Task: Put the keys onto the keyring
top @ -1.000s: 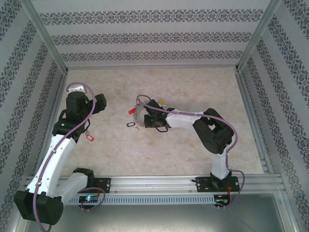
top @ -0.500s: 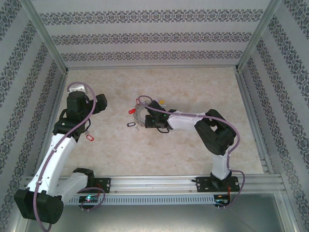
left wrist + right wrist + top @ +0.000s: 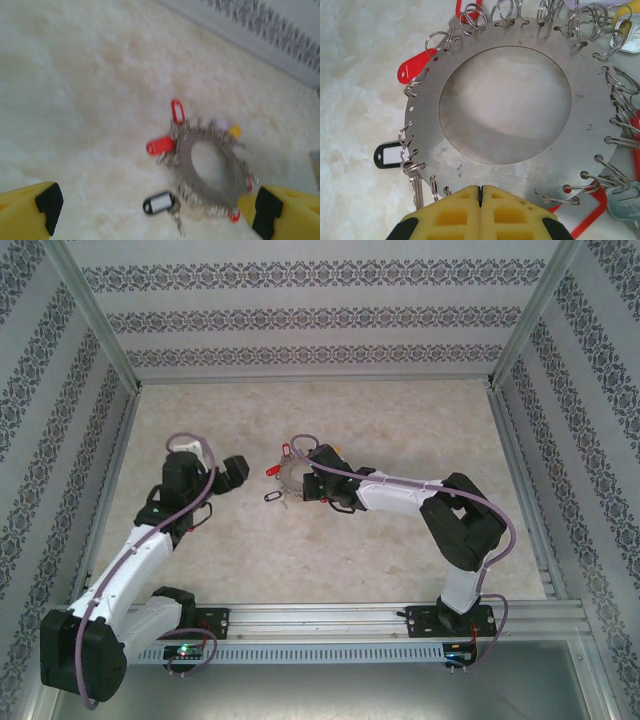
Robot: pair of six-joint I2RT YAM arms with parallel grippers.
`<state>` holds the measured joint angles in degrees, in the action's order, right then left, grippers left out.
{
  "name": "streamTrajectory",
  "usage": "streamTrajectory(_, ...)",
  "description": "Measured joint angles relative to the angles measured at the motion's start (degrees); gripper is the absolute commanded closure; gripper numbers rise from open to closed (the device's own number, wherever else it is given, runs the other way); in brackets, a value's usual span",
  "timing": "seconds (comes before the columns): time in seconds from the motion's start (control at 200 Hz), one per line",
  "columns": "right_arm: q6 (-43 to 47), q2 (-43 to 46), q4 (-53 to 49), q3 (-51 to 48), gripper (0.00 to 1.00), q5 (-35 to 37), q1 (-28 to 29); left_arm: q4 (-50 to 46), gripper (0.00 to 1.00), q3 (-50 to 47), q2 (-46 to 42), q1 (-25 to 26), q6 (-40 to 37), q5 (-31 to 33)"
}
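The right claw [image 3: 480, 192] is closing fully, fingers meeting over the near rim of the keyring [image 3: 585, 100] (hovering above it, I judge, not pinching), which is lying flat on the worktop [image 3: 380, 410]. The left claw [image 3: 157, 212], gaping wide, is swinging in toward it, keys [image 3: 417, 187] already fringing its edge.

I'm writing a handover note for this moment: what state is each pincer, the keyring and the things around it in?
Keyring: flat on the table, centre hole clear.
Keys: hung on small loops through the rim's holes.
Black tag: flat on the table beside the rim.
Left pincer: open, above the table.
Right pincer: shut, tips above the keyring's near rim.
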<state>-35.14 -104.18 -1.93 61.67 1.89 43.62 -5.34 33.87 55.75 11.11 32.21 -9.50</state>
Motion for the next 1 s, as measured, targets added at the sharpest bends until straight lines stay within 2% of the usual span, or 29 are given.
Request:
streamTrajectory(0.2,1.09,0.0,3.76,-3.91,1.0,-0.46,-0.76,3.41,0.0,-3.87,-0.02,2.93,-1.22,-1.18)
streamTrajectory(0.395,4.22,0.79,5.22,-4.02,1.0,-1.42,-1.68,15.26,0.0,-6.23,2.75,5.97,-5.03,-4.48)
streamTrajectory(0.45,6.14,0.94,6.25,-4.63,1.0,-2.03,-2.1,16.85,0.04,-6.14,5.51,6.58,-5.25,-5.05)
streamTrajectory(0.495,7.32,0.96,6.51,-5.07,0.97,-2.49,-2.29,17.2,0.07,-5.64,8.07,6.99,-5.73,-5.53)
streamTrajectory(0.64,10.27,0.92,6.54,-6.99,0.96,-3.58,-2.67,17.31,0.08,-3.56,14.36,7.96,-6.97,-7.54)
streamTrajectory(0.844,11.54,0.92,5.95,-8.17,0.88,-4.31,-2.64,17.35,0.08,-3.28,14.78,8.76,-7.89,-8.04)
streamTrajectory(0.999,11.76,0.9,1.64,-6.86,0.85,-4.35,-2.78,17.16,0.08,-3.06,14.73,8.76,-8.09,-7.39)
